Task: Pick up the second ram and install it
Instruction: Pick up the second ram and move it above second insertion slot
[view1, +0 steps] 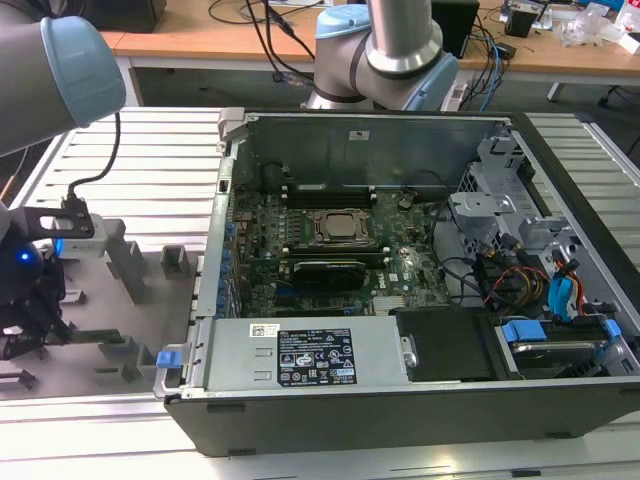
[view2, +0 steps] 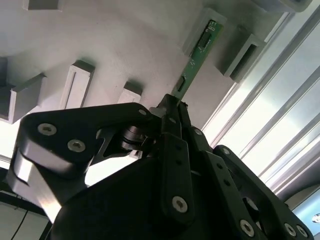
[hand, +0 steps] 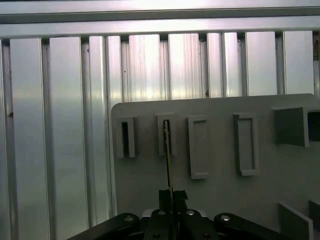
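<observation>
Exterior view: the tool (view1: 45, 328) sits low at the exterior view's left edge, over the grey tray (view1: 150, 300) on the slatted metal desk (view1: 150, 160). The second ram (view1: 95, 335) reaches out from it as a thin dark strip lying level among the tray's blocks. The open computer case (view1: 400, 400) stands just beside the tray on the exterior view's right, its motherboard (view1: 400, 270) exposed. Second wrist view: the tool (view2: 172, 102) is clamped on one end of the second ram (view2: 200, 47), its black fingers (view2: 172, 150) pressed against the board's faces. The far end of the green stick lies at a slotted grey block (view2: 197, 30). First wrist view: the second ram (hand: 168, 160) appears edge-on as a thin line running from the tool (hand: 170, 197) to the slot of the slotted grey block (hand: 161, 135); whether it touches the slot floor cannot be judged
</observation>
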